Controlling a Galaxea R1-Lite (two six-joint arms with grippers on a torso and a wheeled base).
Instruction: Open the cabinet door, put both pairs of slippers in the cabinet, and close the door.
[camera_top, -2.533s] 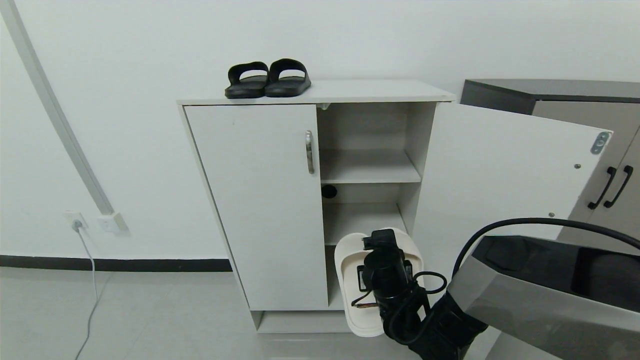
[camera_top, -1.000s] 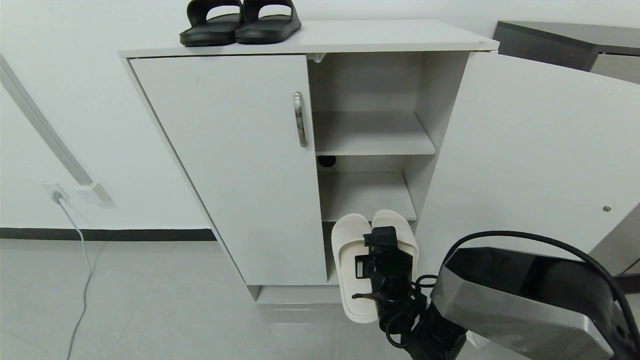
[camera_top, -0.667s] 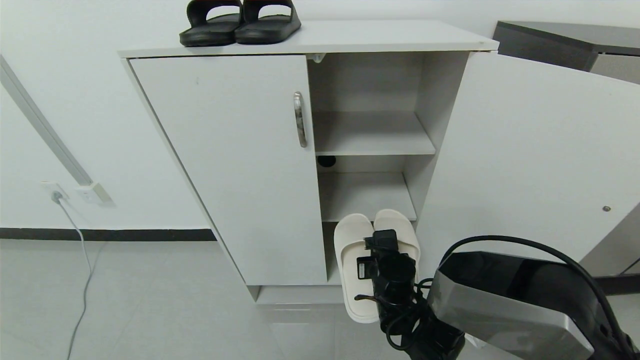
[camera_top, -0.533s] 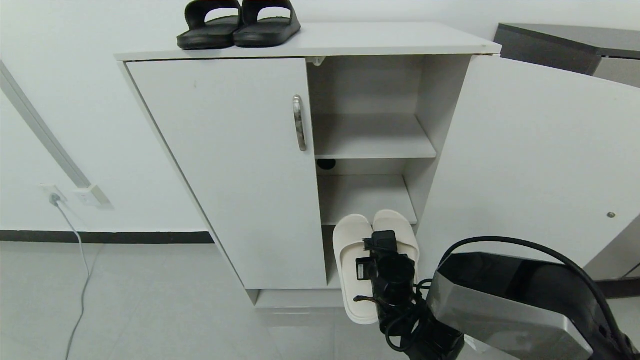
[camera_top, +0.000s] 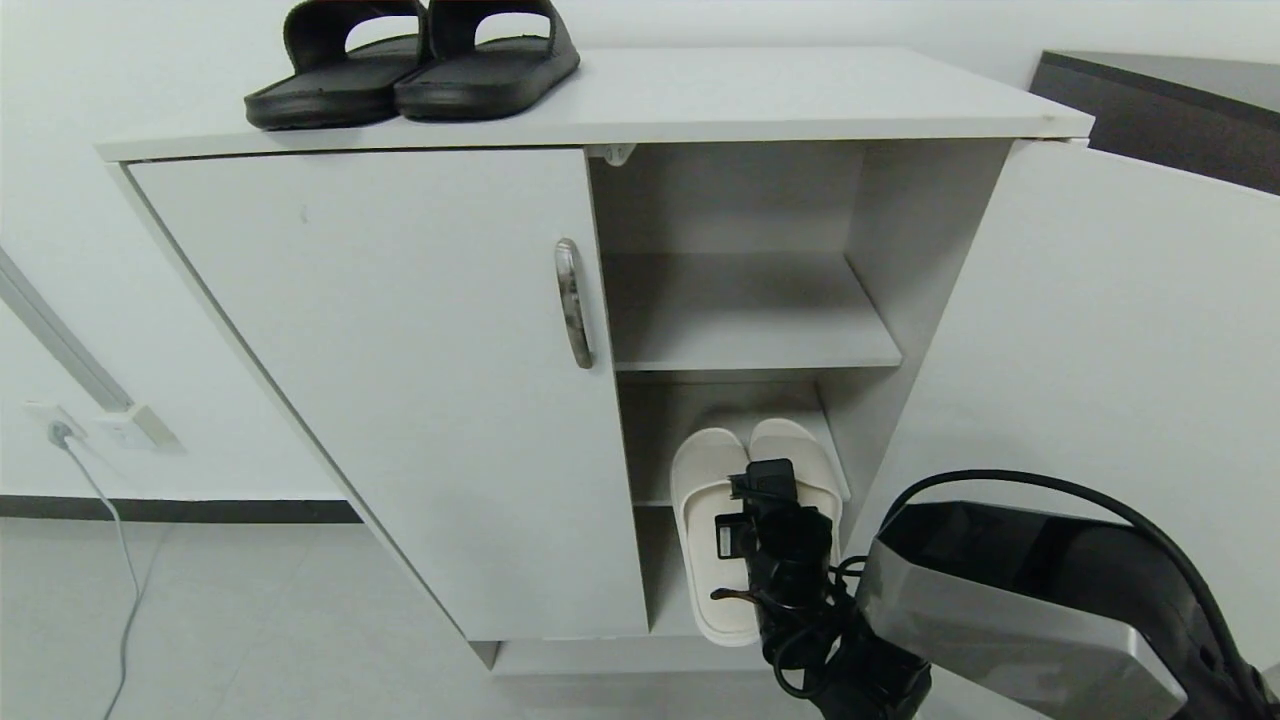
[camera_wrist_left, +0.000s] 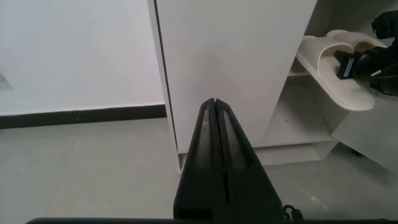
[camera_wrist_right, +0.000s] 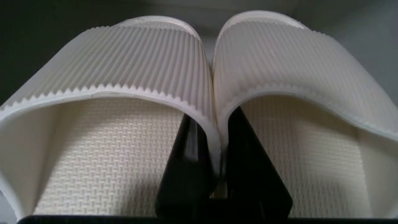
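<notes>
The white cabinet (camera_top: 600, 100) has its left door (camera_top: 400, 400) shut and its right door (camera_top: 1100, 330) swung wide. A black pair of slippers (camera_top: 410, 65) rests on the cabinet top at the left. My right gripper (camera_top: 765, 490) is shut on the white pair of slippers (camera_top: 710, 520), pinching the two inner strap edges (camera_wrist_right: 211, 124) together; the toes sit at the mouth of the lower compartment, under the middle shelf (camera_top: 750, 330). My left gripper (camera_wrist_left: 214, 109) is shut with nothing in it, low in front of the shut left door (camera_wrist_left: 230, 56), and the white slippers (camera_wrist_left: 336, 68) show beside it.
A metal handle (camera_top: 572, 300) is on the left door's inner edge. A dark cabinet (camera_top: 1160, 110) stands behind the open door at the right. A wall socket with a grey cable (camera_top: 60, 435) is at the lower left, above grey floor tiles (camera_top: 250, 630).
The camera has moved closer to the cabinet, which now looks larger. The white slippers in my right gripper have gone a little farther into the lower compartment's opening.
</notes>
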